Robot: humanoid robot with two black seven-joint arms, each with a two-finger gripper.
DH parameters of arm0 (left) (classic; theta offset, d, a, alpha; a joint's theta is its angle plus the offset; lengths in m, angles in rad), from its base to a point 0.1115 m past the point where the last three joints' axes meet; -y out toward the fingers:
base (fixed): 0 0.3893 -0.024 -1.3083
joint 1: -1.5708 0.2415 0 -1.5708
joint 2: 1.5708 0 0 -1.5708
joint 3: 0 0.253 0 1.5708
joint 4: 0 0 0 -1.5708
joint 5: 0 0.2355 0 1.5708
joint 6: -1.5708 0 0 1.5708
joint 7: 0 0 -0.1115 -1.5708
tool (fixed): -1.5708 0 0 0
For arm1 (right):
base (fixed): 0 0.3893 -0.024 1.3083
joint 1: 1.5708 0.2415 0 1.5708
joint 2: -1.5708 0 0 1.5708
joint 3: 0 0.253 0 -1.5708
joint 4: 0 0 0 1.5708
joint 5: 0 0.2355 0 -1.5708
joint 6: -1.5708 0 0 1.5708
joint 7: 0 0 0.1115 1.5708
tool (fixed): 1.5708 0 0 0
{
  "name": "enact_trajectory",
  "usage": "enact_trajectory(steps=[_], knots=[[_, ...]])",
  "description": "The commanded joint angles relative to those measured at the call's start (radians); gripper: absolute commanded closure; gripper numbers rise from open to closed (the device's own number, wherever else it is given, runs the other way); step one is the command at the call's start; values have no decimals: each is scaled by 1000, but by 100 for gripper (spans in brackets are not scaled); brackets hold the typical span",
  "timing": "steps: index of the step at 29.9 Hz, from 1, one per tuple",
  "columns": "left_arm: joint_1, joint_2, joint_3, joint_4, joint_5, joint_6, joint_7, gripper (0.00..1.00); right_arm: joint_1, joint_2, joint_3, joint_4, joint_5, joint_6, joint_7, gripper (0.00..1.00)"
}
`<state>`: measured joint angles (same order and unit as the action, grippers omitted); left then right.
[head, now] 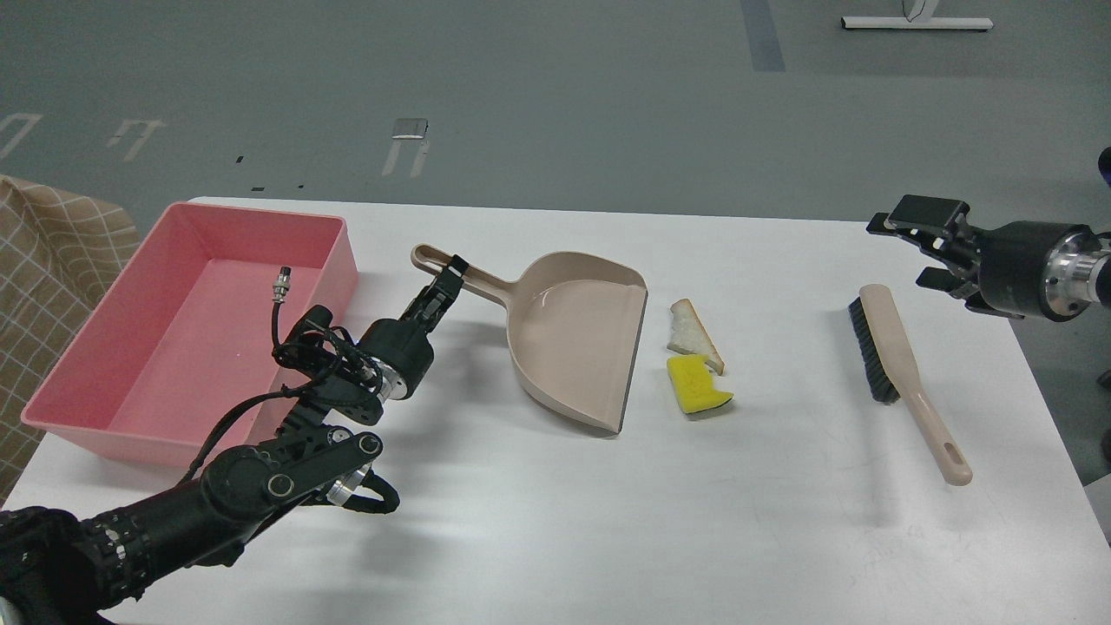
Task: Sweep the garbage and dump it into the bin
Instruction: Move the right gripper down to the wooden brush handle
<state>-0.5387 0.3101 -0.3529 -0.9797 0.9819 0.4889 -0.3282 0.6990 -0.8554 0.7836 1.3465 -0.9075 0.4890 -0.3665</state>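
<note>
White table (555,538) bears pink bin (78,395); garbage (697,363) lies outside it

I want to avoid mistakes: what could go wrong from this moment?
1. The left gripper meets the dustpan only at its thin handle, so the pan may twist.
2. The bread and sponge lie near the pan's lip; a hard stroke with the brush could scatter them.

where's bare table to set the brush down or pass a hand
Free: the near strip of table before the dustpan, and between sponge and brush. Crowded: bread and sponge beside the dustpan's lip.
</note>
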Motion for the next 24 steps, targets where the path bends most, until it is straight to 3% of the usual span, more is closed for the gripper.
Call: enact_trajectory(steps=[1, 24], knots=[[2, 1, 0, -2, 0, 0, -2, 100, -1, -34, -44, 0, -4, 0, 3, 1], [5, 17, 0, -10, -2, 0, -6, 100, -113, -182, -138, 138, -37, 0, 8, 2]])
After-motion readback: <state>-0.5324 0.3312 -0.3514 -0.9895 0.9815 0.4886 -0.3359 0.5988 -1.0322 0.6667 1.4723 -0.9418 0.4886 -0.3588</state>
